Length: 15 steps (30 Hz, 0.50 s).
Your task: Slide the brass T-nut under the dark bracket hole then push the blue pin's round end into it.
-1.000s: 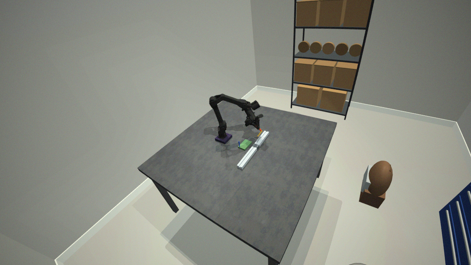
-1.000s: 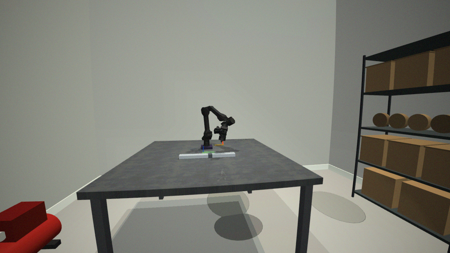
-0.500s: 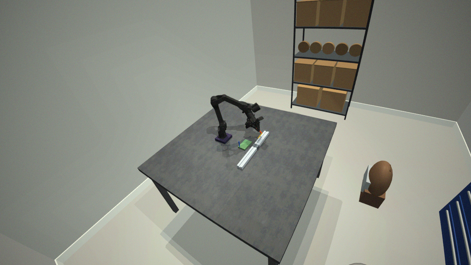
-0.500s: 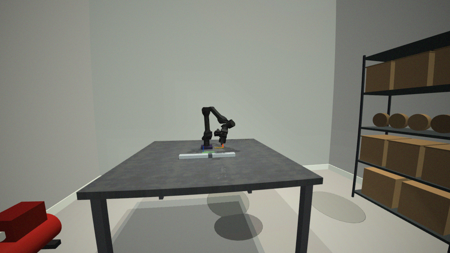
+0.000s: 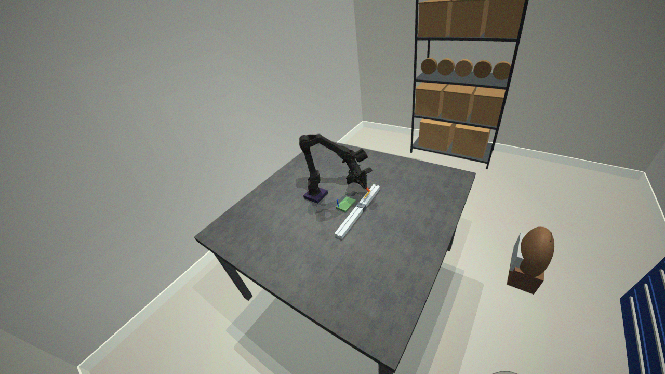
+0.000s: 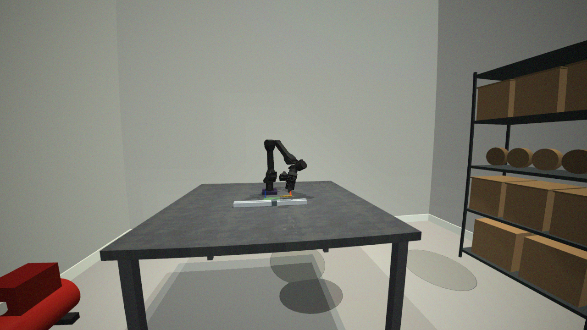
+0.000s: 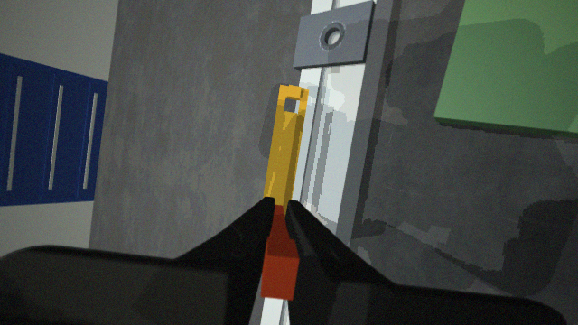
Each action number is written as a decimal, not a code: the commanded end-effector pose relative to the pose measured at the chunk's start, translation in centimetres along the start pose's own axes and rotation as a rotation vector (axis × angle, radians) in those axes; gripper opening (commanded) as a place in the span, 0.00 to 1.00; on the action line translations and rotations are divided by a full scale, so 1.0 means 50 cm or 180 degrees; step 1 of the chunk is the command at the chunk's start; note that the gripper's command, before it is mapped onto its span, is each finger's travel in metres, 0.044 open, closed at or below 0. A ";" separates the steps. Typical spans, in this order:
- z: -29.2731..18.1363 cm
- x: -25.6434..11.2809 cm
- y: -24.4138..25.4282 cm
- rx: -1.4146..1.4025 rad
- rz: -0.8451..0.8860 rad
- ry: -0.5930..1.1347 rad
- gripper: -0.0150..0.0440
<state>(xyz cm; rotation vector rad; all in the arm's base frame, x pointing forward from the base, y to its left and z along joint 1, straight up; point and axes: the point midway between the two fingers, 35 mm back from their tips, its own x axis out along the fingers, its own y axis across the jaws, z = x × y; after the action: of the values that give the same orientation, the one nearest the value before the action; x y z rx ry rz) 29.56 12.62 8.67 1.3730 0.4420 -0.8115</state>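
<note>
Gripper (image 5: 365,187) (image 6: 290,191) (image 7: 279,208) clamped on orange handle (image 5: 368,189) (image 6: 290,193) (image 7: 280,275); brass T-nut (image 5: 366,195) (image 6: 285,196) (image 7: 285,149) held approx. over rail (image 5: 348,223) (image 6: 252,203) (image 7: 342,149) edge, not in slot. Prob. best: centre over slot, roll nut edgewise, lower w/o scraping lips, then level it.
</note>
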 end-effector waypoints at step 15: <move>-0.005 0.023 -0.021 0.0019 0.0009 -0.0016 0.00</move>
<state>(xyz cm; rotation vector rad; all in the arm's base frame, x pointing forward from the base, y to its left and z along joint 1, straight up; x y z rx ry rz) 29.62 12.68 7.46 1.3741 0.4401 -0.8105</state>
